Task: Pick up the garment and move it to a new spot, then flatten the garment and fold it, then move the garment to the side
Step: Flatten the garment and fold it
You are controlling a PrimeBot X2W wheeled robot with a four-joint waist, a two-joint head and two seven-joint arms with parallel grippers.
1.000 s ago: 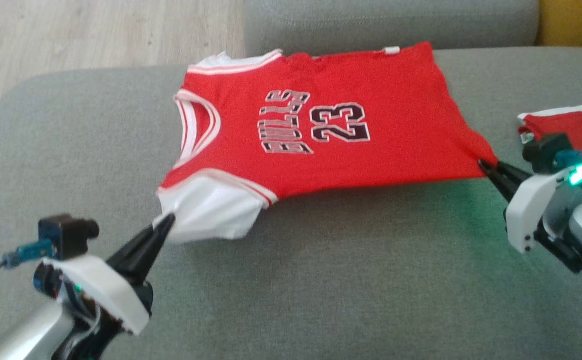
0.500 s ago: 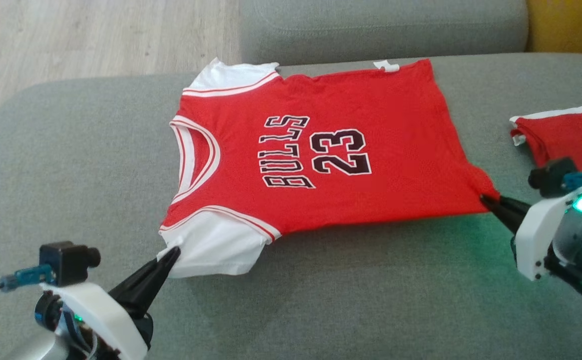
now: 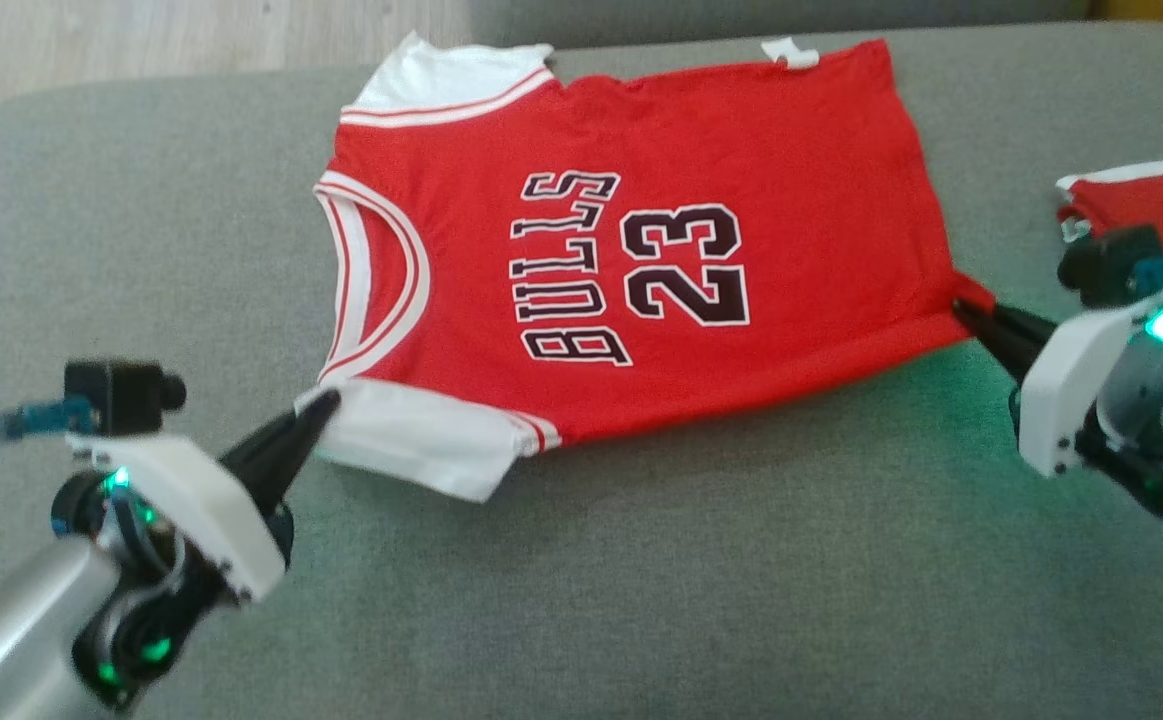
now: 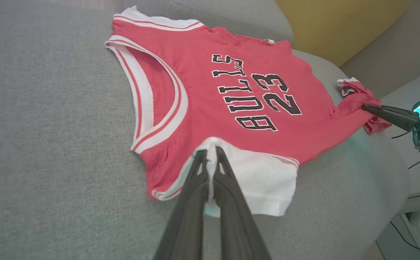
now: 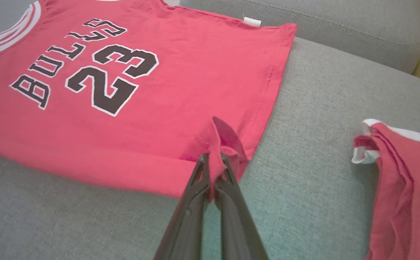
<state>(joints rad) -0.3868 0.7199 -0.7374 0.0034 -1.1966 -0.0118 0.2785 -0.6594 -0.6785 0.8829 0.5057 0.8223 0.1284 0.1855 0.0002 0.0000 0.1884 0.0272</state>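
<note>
Red Bulls 23 jersey [image 3: 631,260] lies face up on the grey sofa seat [image 3: 641,600], spread close to flat. Its long axis, collar to hem, runs across my head view, with the collar toward the robot's left and the hem toward its right. The whole garment lies ahead of both arms, away from the robot. Each arm sits at its own end of the near edge, so neither is nearer.

Left end effector [image 3: 321,405]: clenched on the near white sleeve [image 3: 411,450]. The left wrist view shows a strip of white cloth pinched between the fingers.

Right end effector [image 3: 961,310]: clenched on the near hem corner. The right wrist view shows a small peak of red cloth drawn up between the tips.

My read is that this is the flattening stage, fold not yet begun. A fold from here would carry the near edge over toward the far edge, across the short axis. Both grips would need to travel together or the edge skews.

A second red garment [image 3: 1156,190] lies on the seat just beyond the right arm, apart from the jersey. I would mind clearance there.
</note>
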